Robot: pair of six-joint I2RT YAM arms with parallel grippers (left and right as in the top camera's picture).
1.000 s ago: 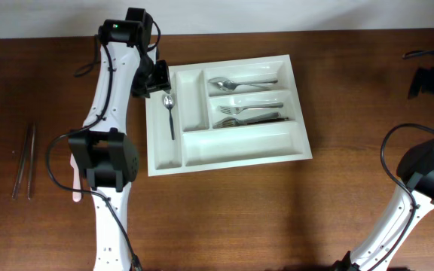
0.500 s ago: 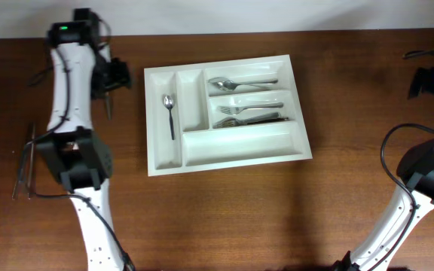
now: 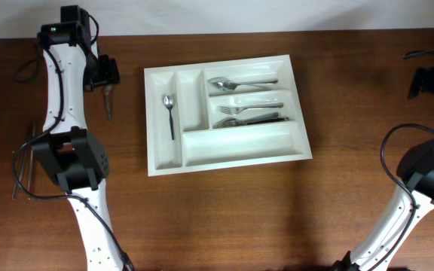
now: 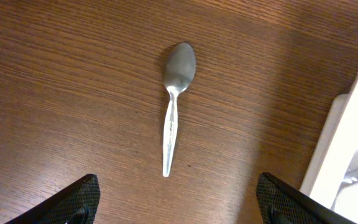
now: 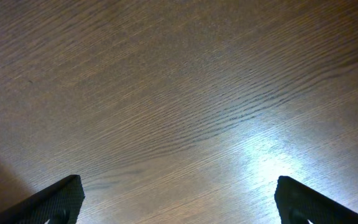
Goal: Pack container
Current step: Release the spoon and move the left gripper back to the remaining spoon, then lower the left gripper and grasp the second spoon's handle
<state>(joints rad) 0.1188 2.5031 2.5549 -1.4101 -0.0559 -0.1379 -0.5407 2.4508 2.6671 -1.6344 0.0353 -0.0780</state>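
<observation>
Overhead: the left pincer (image 3: 106,81) has come off the tray (image 3: 239,144), which sits mid-desk (image 3: 224,218). It now hangs at the tray's ten o'clock over a loose spoon (image 3: 110,105). A teaspoon (image 3: 169,113) lies in the tray's nine-o'clock slot, with forks (image 3: 247,113) toward three o'clock. One piece looks delivered, and the next pick-up is probably beginning.

Left wrist: the fingers (image 4: 79,199) are wide apart and hold nothing. The spoon lies flat at their twelve o'clock.

Right wrist: the right pincer (image 5: 179,205) is spread over bare wood.

No writing is readable.
</observation>
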